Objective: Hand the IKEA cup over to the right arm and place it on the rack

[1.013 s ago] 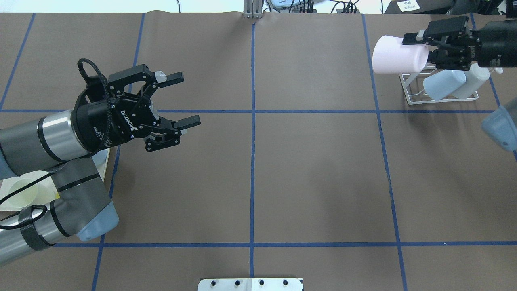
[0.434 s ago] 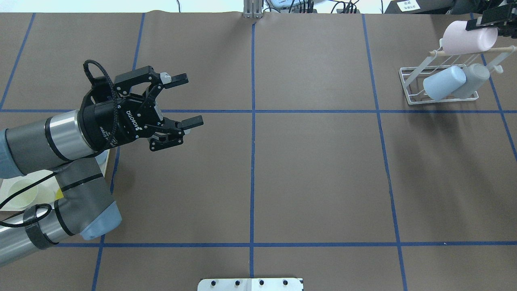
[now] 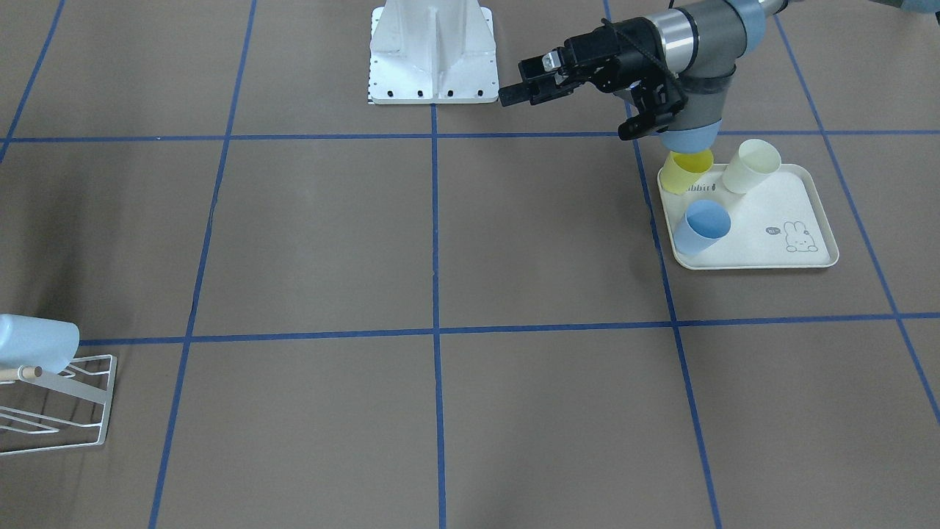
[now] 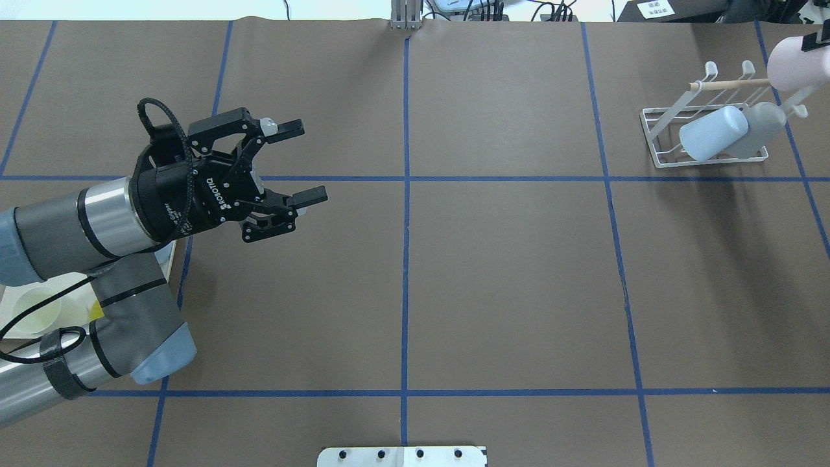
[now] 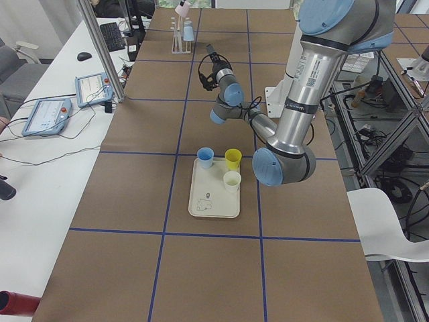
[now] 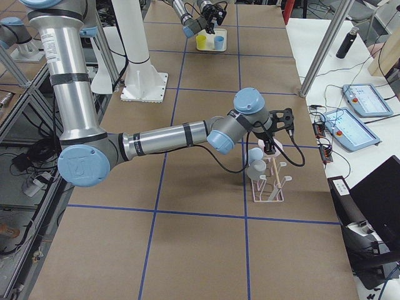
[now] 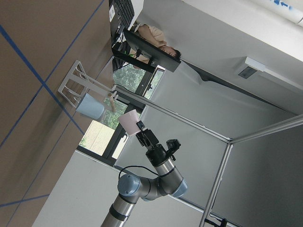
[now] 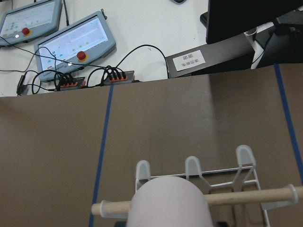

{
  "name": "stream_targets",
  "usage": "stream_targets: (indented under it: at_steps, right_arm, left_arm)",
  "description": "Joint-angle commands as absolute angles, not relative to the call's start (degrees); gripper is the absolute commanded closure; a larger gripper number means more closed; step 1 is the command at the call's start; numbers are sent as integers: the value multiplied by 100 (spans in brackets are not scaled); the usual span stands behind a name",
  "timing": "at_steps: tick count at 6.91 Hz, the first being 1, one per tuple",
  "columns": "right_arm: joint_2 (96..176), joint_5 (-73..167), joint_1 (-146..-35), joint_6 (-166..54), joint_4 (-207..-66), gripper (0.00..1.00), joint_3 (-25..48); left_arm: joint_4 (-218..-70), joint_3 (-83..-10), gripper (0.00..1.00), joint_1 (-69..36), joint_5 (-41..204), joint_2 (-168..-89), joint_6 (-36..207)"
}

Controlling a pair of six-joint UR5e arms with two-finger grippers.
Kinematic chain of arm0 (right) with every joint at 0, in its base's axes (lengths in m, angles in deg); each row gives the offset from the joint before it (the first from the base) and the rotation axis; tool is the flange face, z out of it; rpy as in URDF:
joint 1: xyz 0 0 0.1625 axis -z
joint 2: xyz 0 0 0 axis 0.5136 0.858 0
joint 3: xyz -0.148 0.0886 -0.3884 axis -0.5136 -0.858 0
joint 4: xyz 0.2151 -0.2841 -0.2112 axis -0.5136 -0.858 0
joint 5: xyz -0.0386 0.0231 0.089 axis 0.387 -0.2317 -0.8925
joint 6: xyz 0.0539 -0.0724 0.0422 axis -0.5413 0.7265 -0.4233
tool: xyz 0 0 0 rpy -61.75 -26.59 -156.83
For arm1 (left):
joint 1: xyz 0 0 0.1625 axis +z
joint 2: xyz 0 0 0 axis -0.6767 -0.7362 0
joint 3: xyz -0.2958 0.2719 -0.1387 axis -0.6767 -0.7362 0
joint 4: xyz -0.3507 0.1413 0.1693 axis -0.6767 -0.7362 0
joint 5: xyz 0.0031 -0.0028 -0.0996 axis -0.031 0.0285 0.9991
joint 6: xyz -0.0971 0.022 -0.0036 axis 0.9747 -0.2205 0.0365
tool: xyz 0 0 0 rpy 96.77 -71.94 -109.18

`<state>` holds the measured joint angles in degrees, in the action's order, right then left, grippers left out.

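Right pincer seemingly grips smooth pink cylindrical cup by wooden peg.

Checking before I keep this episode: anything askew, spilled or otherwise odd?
Nothing stands out. The right gripper holds the pink cup just above the wooden peg of the rack, not yet placed. The blue cup and grey cup lie tilted on the rack. The left gripper is open, empty.

The pink cup runs off the overhead view's right edge, the right gripper just a black sliver there, seemingly clamped on it. From the front the rack is half cropped.
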<state>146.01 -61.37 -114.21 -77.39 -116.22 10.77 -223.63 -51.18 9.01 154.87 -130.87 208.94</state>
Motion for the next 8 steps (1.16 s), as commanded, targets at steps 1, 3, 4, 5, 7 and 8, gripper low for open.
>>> stream_targets:
  at_steps: [1, 3, 4, 5, 7, 8]
  right_arm:
    - [14578, -6168, -11641, -6802, -12170, 100, 796]
    - [14604, -6780, -11773, -6283, -12346, 100, 410]
    - [14587, -6975, -11809, -6262, -12478, 100, 355]
    - [14586, -6986, -11766, -6253, -12548, 100, 329]
    - [14368, -6977, -11651, -6227, -12952, 100, 250]
    - [14332, -6977, -11642, -6131, -12962, 100, 101]
  left_arm:
    - [-22363, -5048, 9, 910, 15484, -13102, 20894]
    - [-22363, -5039, 9, 910, 15475, -13111, 20894]
    - [-22372, -5004, 9, 919, 15475, -13102, 20894]
    - [-22372, -4986, 9, 928, 15475, -13102, 20894]
    - [-22372, -4959, 9, 937, 15475, -13102, 20894]
    - [-22372, -4951, 9, 945, 15475, -13102, 20894]
